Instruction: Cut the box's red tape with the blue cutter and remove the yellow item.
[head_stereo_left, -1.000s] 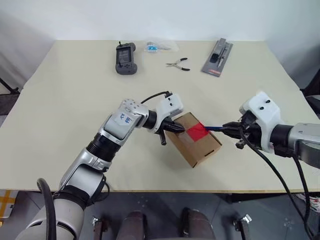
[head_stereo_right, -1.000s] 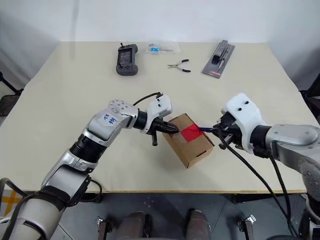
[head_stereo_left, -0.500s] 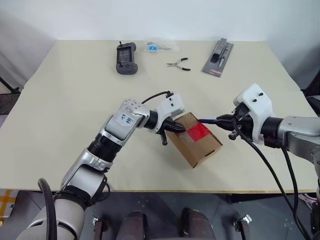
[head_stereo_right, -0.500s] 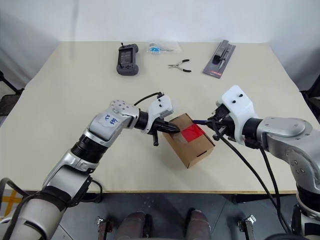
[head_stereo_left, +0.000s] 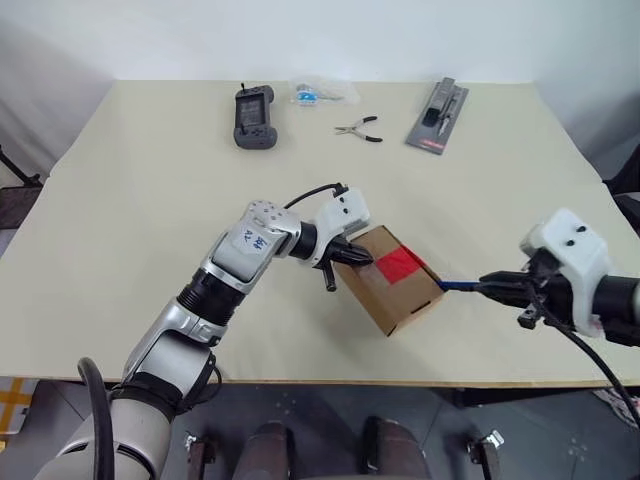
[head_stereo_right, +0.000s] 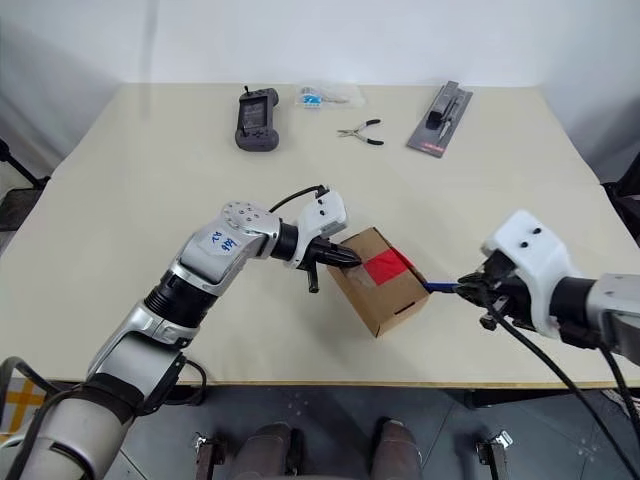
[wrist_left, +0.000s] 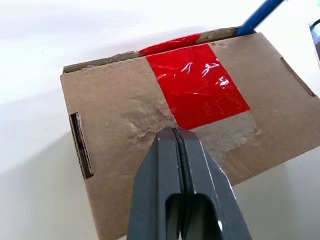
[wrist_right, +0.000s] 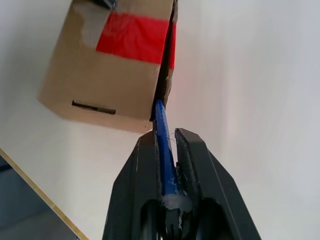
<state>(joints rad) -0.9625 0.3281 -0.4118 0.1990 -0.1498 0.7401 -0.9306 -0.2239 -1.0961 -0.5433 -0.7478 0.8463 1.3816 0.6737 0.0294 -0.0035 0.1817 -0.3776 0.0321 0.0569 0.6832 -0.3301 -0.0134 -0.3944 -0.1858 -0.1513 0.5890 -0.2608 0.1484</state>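
Observation:
The brown cardboard box (head_stereo_left: 392, 285) lies near the table's front edge, with the red tape (head_stereo_left: 398, 262) across its top. My left gripper (head_stereo_left: 363, 259) is shut and its tips press on the box's top (wrist_left: 115, 110), just beside the red tape (wrist_left: 196, 82). My right gripper (head_stereo_left: 492, 285) is to the right of the box, shut on the blue cutter (head_stereo_left: 458, 285). In the right wrist view the blue cutter (wrist_right: 161, 125) has its tip at the dark seam along the box's (wrist_right: 100, 75) edge, under the red tape (wrist_right: 132, 37). The yellow item is hidden.
At the far side of the table (head_stereo_left: 150, 200) lie a black handheld device (head_stereo_left: 250, 115), a clear bag (head_stereo_left: 318, 93), black-handled pliers (head_stereo_left: 358, 128) and a grey packaged tool (head_stereo_left: 437, 113). The box sits close to the table's front edge (head_stereo_left: 330, 382).
My right gripper went with the cutter from the tape's right end to the box's far side, then drew back rightward and nearer. The left gripper and the box stayed put.

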